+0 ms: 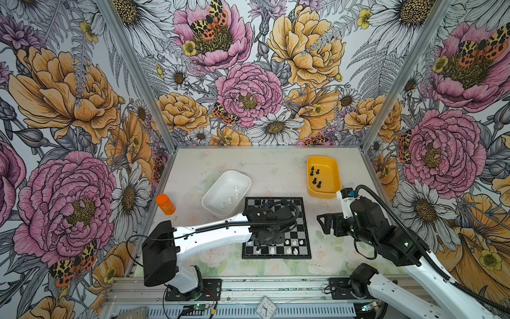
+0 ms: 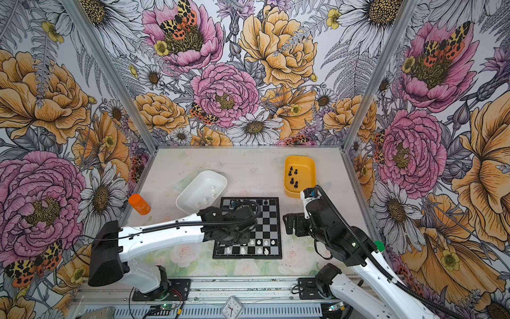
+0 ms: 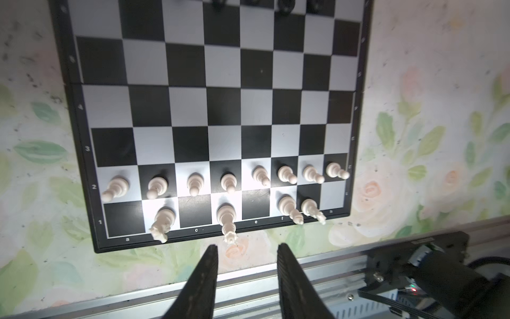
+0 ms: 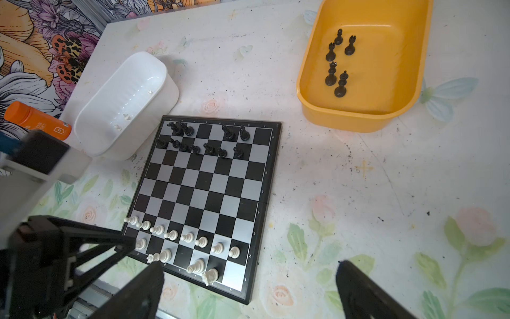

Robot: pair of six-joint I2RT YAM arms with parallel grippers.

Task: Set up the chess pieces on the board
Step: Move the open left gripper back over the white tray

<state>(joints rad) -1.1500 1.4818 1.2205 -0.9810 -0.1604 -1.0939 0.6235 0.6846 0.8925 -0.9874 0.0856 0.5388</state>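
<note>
Just left of the open right gripper (image 2: pixel 287 224), the board (image 2: pixel 269 221) with white chess pieces (image 2: pixel 259 242) in its near rows. Farther back from the gripper, the yellow tub (image 2: pixel 306 171) with black pieces (image 2: pixel 292 181) inside. Far to its left, past the board, a white tub (image 2: pixel 198 182) and an orange bottle (image 2: pixel 139 204).

Small square chessboard (image 4: pixel 209 193), black and silver-grey checks, black frame: flat on the table (image 4: pixel 331 179).
Tiny white plastic chessmen: eight pawns (image 3: pixel 228 182) upright along the second rank; four taller pieces (image 3: pixel 226 218) upright on b1, d1, f1, g1; several spare white pieces (image 1: pixel 229 199) in a white oblong tub (image 1: pixel 218 179).
Glossy black chessmen (image 4: pixel 209 149): two part-filled rows at the opposite edge; five black pieces (image 4: pixel 340 85) standing in a yellow oblong tub (image 4: pixel 358 116).
</note>
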